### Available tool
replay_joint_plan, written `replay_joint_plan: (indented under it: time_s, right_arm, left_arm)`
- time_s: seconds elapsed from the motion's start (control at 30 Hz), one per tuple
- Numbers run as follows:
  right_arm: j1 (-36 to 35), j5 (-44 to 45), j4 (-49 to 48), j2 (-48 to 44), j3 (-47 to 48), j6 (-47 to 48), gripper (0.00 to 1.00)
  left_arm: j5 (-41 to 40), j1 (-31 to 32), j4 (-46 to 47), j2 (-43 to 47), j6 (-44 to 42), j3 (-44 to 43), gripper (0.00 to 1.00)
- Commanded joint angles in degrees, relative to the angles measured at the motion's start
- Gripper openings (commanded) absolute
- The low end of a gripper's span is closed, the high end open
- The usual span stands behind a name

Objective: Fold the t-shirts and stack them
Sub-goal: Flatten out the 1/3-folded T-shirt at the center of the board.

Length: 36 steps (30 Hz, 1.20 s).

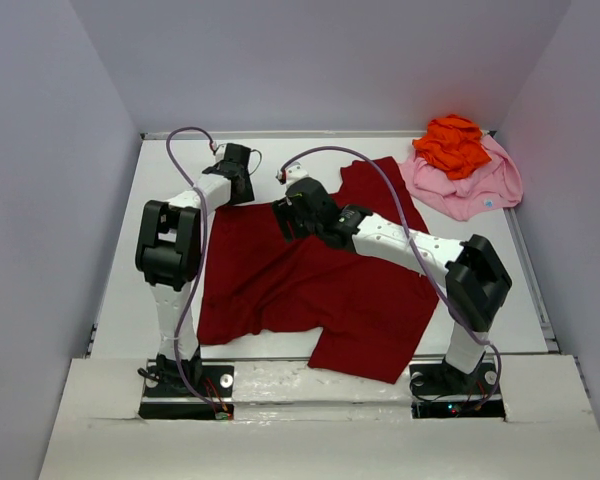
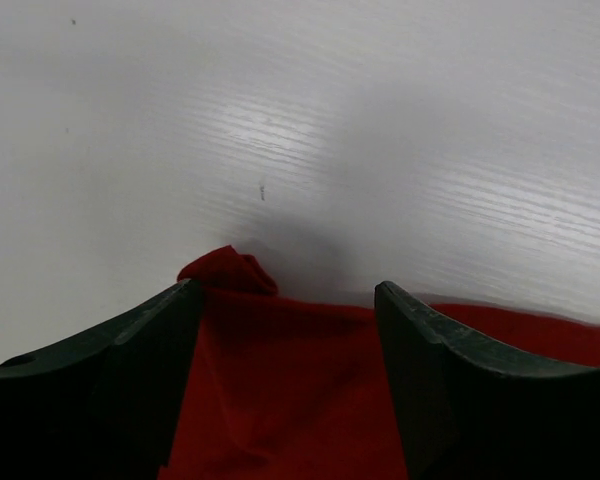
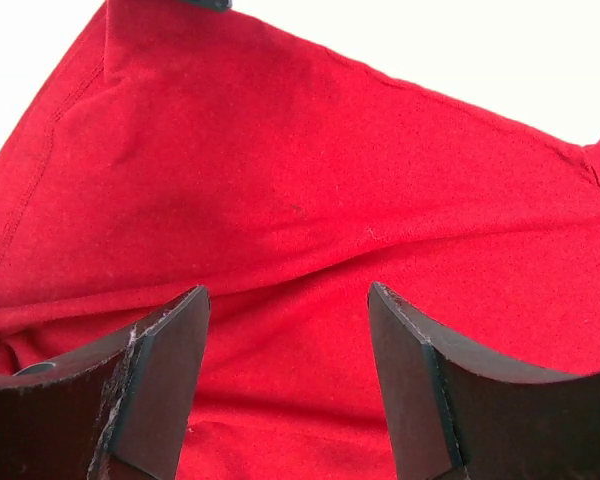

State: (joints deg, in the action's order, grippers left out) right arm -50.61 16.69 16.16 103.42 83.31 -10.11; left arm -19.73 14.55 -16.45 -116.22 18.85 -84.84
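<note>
The task looks to be at its start. The dark red t-shirt (image 1: pixel 310 280) lies spread across the middle of the bench (image 1: pixel 525 290), mostly flat, with one sleeve pointing to the upper right and another to the lower edge. No fold shows in it yet, though there are some wrinkles. The orange t-shirt (image 1: pixel 452 145) sits crumpled on top of the pink t-shirt (image 1: pixel 470 185) in the upper right corner of the top view. Both are unfolded, right beside the red one, and no neat stack exists anywhere. The left claw (image 1: pixel 235 160) is at the red shirt's far edge, upper left of centre. Its wrist view shows it (image 2: pixel 285 292) standing wide, with the cloth's edge and a small bunched corner between the fingers but not pinched. The right claw (image 1: pixel 288 218) hangs over the shirt's upper middle, and in its own view it (image 3: pixel 288 292) is also wide apart, with red cloth below and nothing held. By my judgement all three shirts remain to be folded, and the stacking too.
</note>
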Motion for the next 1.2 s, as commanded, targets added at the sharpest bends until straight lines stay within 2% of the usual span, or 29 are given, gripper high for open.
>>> replay_joint_plan:
  time_s: [0.0,0.2,0.47,0.97,1.17]
  right_arm:
    - [0.3,-0.9,-1.7,0.0,-0.3,-0.5,0.7]
    - [0.3,0.0,-0.8,-0.7,-1.4,-1.4,0.7]
    - [2.1,0.5,-0.7,-4.5,-6.0,-1.5,0.7]
    - [2.6,-2.4,-0.9,-3.1,-6.2,-1.4,0.69]
    - [2.6,-2.2,-0.9,-3.0,-6.2,-1.1,0.69]
  left_arm:
    - [-6.0,-0.4,-1.7,3.2,0.1,0.9,0.81]
    - [-5.2,-0.5,-1.5,6.1,2.0,1.1,0.83]
    - [3.7,-4.4,-1.4,8.7,8.0,4.4,0.82]
    - [0.5,-4.3,-0.7,10.7,5.9,5.6,0.82]
    - [-0.9,-4.2,-1.7,8.2,4.9,4.5,0.82]
